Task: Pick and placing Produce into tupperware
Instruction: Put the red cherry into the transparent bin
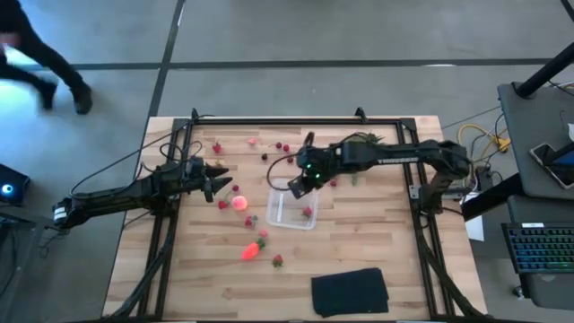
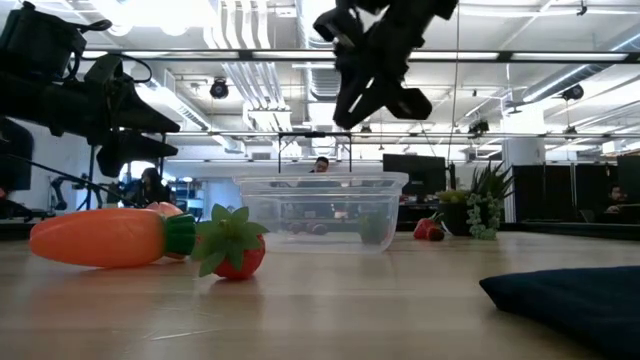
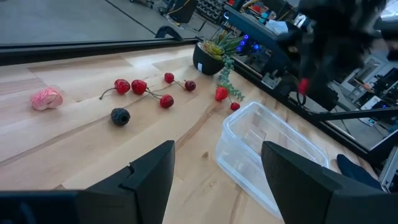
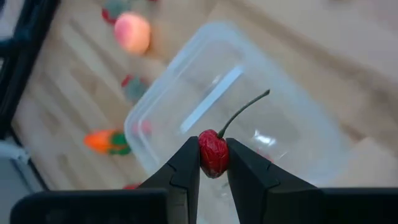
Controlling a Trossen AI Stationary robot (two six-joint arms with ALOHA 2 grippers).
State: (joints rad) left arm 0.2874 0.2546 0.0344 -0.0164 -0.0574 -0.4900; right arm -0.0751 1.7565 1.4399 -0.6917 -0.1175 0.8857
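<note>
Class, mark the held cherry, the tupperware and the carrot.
cherry [image 4: 213, 153], right wrist view, red body.
tupperware [image 2: 322, 182], low view, near rim.
carrot [image 2: 95, 237], low view, orange body.

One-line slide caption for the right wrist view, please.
Right tool pinches a stemmed red cherry above the clear plastic container, poised for drop-off.

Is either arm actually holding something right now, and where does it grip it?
The right gripper pinches a cherry by its body, stem free; the left gripper holds nothing.
</note>
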